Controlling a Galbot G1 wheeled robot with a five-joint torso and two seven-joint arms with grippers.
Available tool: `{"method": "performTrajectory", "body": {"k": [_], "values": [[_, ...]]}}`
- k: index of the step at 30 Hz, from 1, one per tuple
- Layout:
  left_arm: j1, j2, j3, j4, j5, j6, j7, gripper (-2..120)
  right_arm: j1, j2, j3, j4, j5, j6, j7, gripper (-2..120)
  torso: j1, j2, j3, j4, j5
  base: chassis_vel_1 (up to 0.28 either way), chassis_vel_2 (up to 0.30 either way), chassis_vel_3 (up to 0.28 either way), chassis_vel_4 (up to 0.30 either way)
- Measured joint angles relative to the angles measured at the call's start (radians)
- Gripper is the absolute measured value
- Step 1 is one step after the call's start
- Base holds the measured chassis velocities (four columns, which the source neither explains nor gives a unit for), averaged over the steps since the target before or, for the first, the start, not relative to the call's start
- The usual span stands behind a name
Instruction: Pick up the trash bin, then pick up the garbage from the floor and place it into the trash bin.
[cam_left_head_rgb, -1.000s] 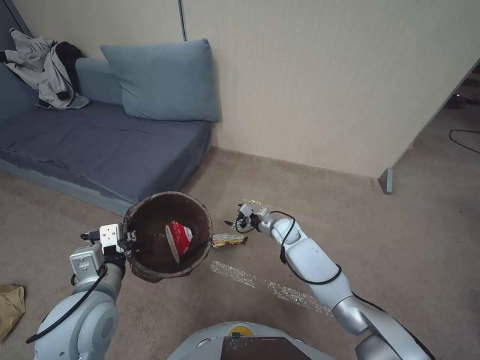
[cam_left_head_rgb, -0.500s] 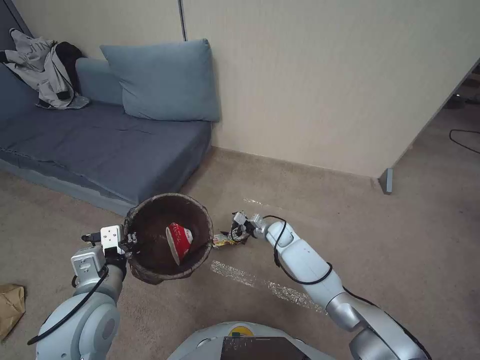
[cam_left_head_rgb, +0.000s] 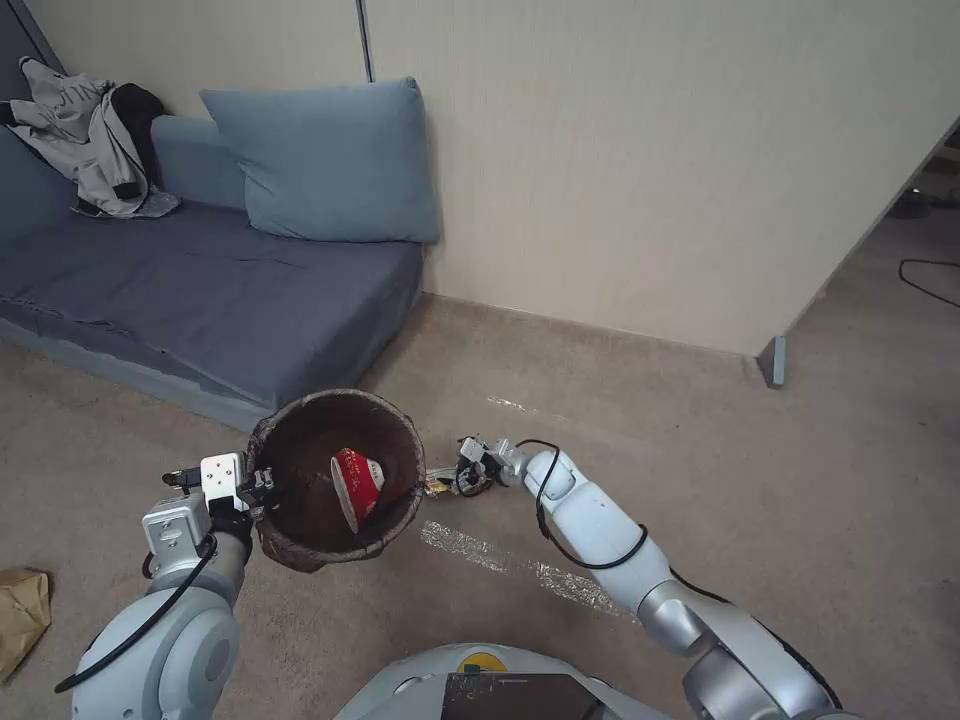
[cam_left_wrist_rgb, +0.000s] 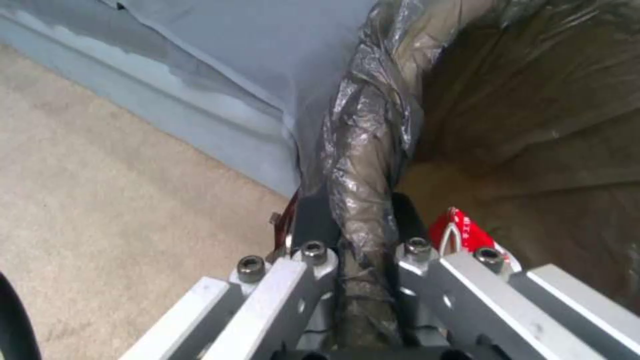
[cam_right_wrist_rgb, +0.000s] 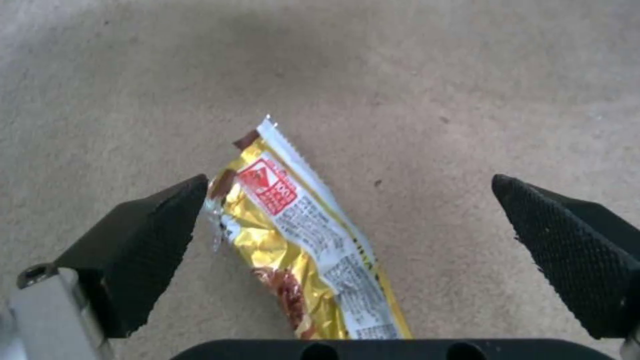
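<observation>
My left gripper (cam_left_head_rgb: 262, 484) is shut on the rim of the trash bin (cam_left_head_rgb: 395, 425), holding it off the carpet; its dark-brown bag (cam_left_wrist_rgb: 363, 150) is pinched between the fingers. A red-and-white paper cup (cam_left_head_rgb: 358, 482) lies inside the bin. On the carpet just right of the bin lies a yellow wrapper (cam_right_wrist_rgb: 303, 230), garbage with white printed text. My right gripper (cam_right_wrist_rgb: 350, 225) is open and low over it, one black finger (cam_right_wrist_rgb: 143, 240) at the wrapper's end and the other well clear. In the head view the right gripper (cam_left_head_rgb: 463, 478) sits over the wrapper (cam_left_head_rgb: 436, 486).
A blue sofa (cam_left_head_rgb: 190, 290) with a cushion and a grey jacket stands behind the bin. A crumpled brown paper bag (cam_left_head_rgb: 20, 615) lies on the carpet at the far left. A shiny tape strip (cam_left_head_rgb: 520, 570) crosses the floor under my right arm. A wall runs behind.
My right gripper has come down and to the left, from above the carpet to just over the yellow wrapper beside the bin. The left arm and the bin have hardly moved.
</observation>
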Motion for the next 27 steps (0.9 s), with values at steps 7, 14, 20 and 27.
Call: {"method": "performTrajectory", "body": {"k": [7,14,20,27], "values": [[0.006,0.000,0.000,0.000,0.003,0.000,0.000,3,0.006,0.024,-0.004,-0.061,-0.030,0.025,-0.002,100,0.000,0.000,0.000,0.0000,0.0000,0.000,0.000,0.000,0.000],[0.011,0.003,0.000,0.000,0.004,0.000,0.001,3,0.007,0.046,0.010,-0.113,-0.021,0.045,-0.007,100,0.000,0.000,0.000,0.0000,0.0001,0.000,0.000,0.000,0.000],[0.012,0.004,0.003,0.000,0.010,0.000,0.002,3,0.014,0.068,0.031,-0.167,-0.032,0.057,-0.007,100,0.000,0.000,0.000,0.0000,0.0001,0.000,0.000,0.000,0.000],[0.012,0.006,0.002,0.000,0.011,0.000,0.002,3,0.016,0.084,0.045,-0.218,-0.045,0.066,-0.006,100,0.000,0.000,0.000,0.0000,0.0001,0.000,0.000,0.000,0.000]]}}
